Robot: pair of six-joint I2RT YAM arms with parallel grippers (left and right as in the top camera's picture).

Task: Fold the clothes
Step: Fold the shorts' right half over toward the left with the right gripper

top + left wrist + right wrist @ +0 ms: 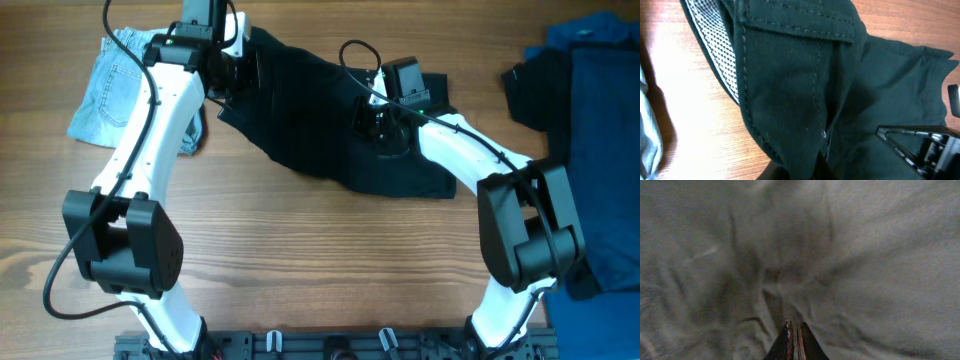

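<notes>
A black garment (320,120) with a waistband and checked lining lies crumpled across the back middle of the table. My left gripper (232,72) is at its left end. In the left wrist view the cloth (805,75) runs down into the jaws (801,172), which are shut on it. My right gripper (372,122) is over the garment's right half. In the right wrist view its fingertips (794,326) are pressed together just over the dark cloth (850,255), with wrinkles running toward them. The right arm's gripper also shows in the left wrist view (927,145).
A light-blue denim piece (118,82) lies at the back left, beside the left arm. A pile of blue cloth (600,150) and black cloth (535,85) covers the right edge. Bare wooden table (320,270) lies in front.
</notes>
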